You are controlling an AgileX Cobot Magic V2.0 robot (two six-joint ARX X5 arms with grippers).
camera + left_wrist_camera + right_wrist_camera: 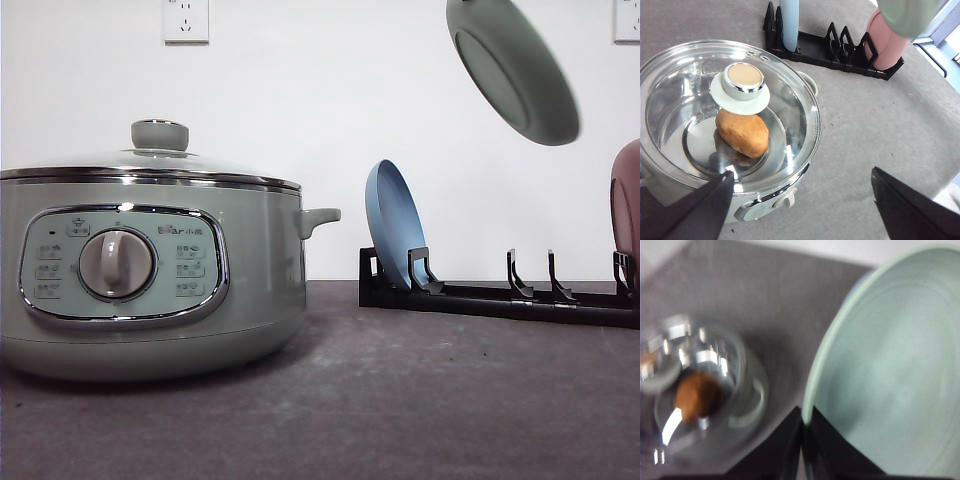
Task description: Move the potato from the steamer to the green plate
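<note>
- The steamer (pixel 150 270) stands at the left of the table with its glass lid (pixel 727 110) on; the potato (pixel 742 132) lies on the metal floor inside, seen through the glass from the left wrist camera, just below the lid's green knob (pixel 742 80). It cannot be lifted out until that lid comes off.
- The left gripper (pixel 800 210) hovers short of the pot's near rim with its dark fingers spread wide and nothing between them — a placing that suits a reach down for the knob, by my reading.
- To the right of the pot, a black dish rack (pixel 500 295) runs along the back of the table. The blue plate (pixel 395 225) stands on edge in its leftmost slot, and a pink plate (pixel 885 47) leans at the far right end; the slots between are bare.
- The green plate (pixel 515 65) is up in the air at the upper right, tilted steeply, well clear of the rack and table.
- The right gripper (pixel 805 440) has its two fingers pinched together on the plate's rim, which explains the hanging tilt — an edge hold lets the plate droop. It will probably need to be brought level and set on the open table before the potato can go onto it.
</note>
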